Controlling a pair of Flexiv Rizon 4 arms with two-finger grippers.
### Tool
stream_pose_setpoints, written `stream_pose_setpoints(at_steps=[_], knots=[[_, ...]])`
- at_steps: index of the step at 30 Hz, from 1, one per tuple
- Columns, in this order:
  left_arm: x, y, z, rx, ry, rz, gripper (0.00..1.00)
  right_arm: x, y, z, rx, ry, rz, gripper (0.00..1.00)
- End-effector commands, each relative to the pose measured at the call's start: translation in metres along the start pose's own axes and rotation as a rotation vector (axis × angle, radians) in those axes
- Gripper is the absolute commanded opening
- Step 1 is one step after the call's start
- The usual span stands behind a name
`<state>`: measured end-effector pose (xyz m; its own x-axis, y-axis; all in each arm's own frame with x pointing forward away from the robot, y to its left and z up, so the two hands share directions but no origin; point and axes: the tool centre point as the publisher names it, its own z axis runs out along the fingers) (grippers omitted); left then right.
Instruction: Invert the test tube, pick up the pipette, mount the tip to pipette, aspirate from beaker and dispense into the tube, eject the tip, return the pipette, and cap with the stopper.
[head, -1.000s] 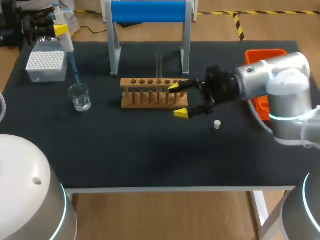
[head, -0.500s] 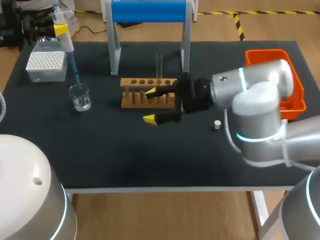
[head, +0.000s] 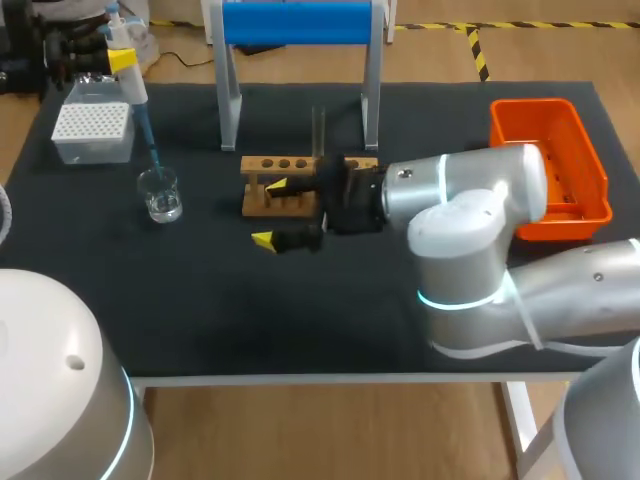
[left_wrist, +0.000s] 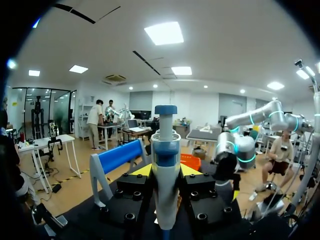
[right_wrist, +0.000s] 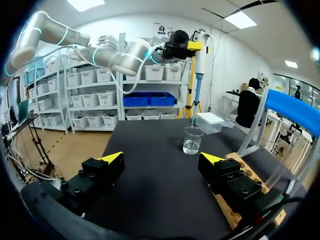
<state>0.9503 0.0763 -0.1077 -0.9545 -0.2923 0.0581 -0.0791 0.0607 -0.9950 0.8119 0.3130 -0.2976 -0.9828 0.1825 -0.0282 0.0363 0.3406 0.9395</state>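
The right arm (head: 480, 200) is fat, round and silver-grey, with a glowing blue ring (head: 450, 298) at its joint. The right gripper (head: 270, 213) is black behind yellow fingertips (head: 263, 240). The left gripper (left_wrist: 166, 172) has black blocks with round screws (left_wrist: 126, 216).

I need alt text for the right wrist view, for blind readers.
The open right gripper hangs over the black table, facing a clear glass beaker. The left gripper holds a blue and white pipette pointing down at it. A wooden rack stands beside the right gripper.
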Motion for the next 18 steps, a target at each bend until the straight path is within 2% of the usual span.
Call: stream_pose_setpoints(at_steps=[1, 18], knots=[[-0.001, 0.000, 0.000, 0.001, 0.002, 0.001, 0.00, -0.004, 0.000, 0.024, 0.008, -0.025, -0.001, 1.00], [-0.001, 0.000, 0.000, 0.001, 0.002, 0.001, 0.00, -0.013, 0.001, 0.048, 0.012, -0.059, 0.020, 1.00]])
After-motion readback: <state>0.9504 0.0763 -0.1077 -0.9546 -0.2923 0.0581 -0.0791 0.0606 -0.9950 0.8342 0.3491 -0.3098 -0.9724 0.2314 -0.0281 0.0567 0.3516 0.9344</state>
